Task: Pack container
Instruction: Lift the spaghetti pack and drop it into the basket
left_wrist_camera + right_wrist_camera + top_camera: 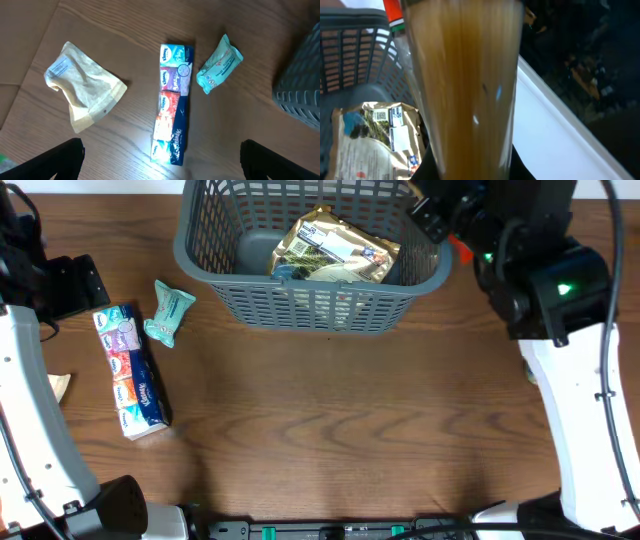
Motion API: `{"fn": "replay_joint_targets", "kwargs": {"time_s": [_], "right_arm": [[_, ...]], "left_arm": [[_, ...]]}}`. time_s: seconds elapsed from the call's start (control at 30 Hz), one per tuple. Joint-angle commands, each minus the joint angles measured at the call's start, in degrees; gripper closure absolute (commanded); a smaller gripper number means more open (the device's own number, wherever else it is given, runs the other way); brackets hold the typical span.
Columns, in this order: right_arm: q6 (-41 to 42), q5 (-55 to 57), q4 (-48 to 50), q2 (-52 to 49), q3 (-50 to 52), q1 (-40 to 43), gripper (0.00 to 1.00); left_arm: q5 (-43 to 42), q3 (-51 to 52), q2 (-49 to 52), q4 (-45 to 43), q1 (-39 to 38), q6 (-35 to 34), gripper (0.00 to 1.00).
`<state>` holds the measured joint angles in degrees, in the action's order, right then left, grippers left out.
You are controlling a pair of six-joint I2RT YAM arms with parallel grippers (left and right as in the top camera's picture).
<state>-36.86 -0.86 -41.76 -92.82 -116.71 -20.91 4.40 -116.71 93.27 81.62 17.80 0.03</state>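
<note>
The container (300,305) sits at the 12 o'clock edge of the table (350,430), open side up. A gold packet (335,248) already lies slanted on its floor, toward the 3 o'clock half. That leaves bare floor on the 9 o'clock side for more goods.

The right gripper (440,220) hangs over the container's corner at about 2 o'clock. Its wrist camera is almost filled by a long brown packet (465,75) with a red end (392,15). The packet runs straight up the view, with the lattice wall and the gold packet seen past it at 8 o'clock. The fingertips are hidden behind the packet, so their spread cannot be read. Since the packet hangs off the table close to the lens, it is judged to be clamped there and carried lengthwise so it can drop in along the wall.

The left gripper (160,170) hovers at 9 o'clock, jaws spread wide and holding nothing. Below it a tissue strip (172,100) lies flat. A teal packet (219,64) lies just beside it at 1 o'clock and a beige pouch (82,92) lies apart at 9 o'clock. The container's corner shows at 3 o'clock in that view, well apart from these fingers. These three are probably the goods yet to be packed.
</note>
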Motion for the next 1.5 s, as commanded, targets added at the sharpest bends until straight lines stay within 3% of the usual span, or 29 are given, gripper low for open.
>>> {"fn": "replay_joint_targets", "kwargs": {"time_s": [0.0, 0.37, 0.67, 0.7, 0.83, 0.87, 0.9, 1.03, 1.27, 1.4, 1.47], "right_arm": [[-4.6, -0.1, 1.5, -4.1, -2.2, -2.0, 0.99], [-8.2, -0.1, 1.9, -18.5, -2.2, -9.4, 0.99], [-7.3, -1.8, -6.7, -26.7, -2.2, -11.2, 0.99], [-7.3, -1.7, -7.6, -27.4, -2.2, -11.2, 0.94], [-4.9, -1.5, -9.0, -27.9, -2.2, -10.9, 0.44], [-4.7, -1.5, -9.2, -27.5, -2.2, -10.9, 0.07], [-4.7, -1.5, -9.3, -27.1, -2.2, -10.9, 0.01], [-4.4, -1.5, -9.1, -24.0, -2.4, -11.0, 0.01], [5.8, -0.9, -11.6, -15.3, -9.9, -8.3, 0.01], [16.6, 2.4, -15.7, -10.9, -16.5, -2.4, 0.01], [27.4, 7.5, -19.1, -9.0, -19.3, 2.7, 0.01]], "left_arm": [[-0.6, 0.2, 0.2, 0.1, 0.3, 0.2, 0.01], [-1.0, 0.2, 0.2, 0.1, 0.3, 0.2, 0.01], [-1.0, 0.2, 0.2, 0.1, 0.3, 0.2, 0.01], [-1.0, 0.2, 0.2, 0.1, 0.3, 0.2, 0.01], [-1.0, 0.2, 0.2, 0.1, 0.3, 0.2, 0.01], [-1.0, 0.2, 0.2, 0.1, 0.3, 0.2, 0.01], [-1.0, 0.2, 0.2, 0.1, 0.3, 0.2, 0.01], [-1.0, 0.2, 0.2, 0.1, 0.3, 0.2, 0.01], [-1.0, 0.2, 0.2, 0.1, 0.3, 0.2, 0.01], [-1.0, 0.2, 0.2, 0.1, 0.3, 0.2, 0.01], [-1.0, 0.2, 0.2, 0.1, 0.3, 0.2, 0.01]]}}
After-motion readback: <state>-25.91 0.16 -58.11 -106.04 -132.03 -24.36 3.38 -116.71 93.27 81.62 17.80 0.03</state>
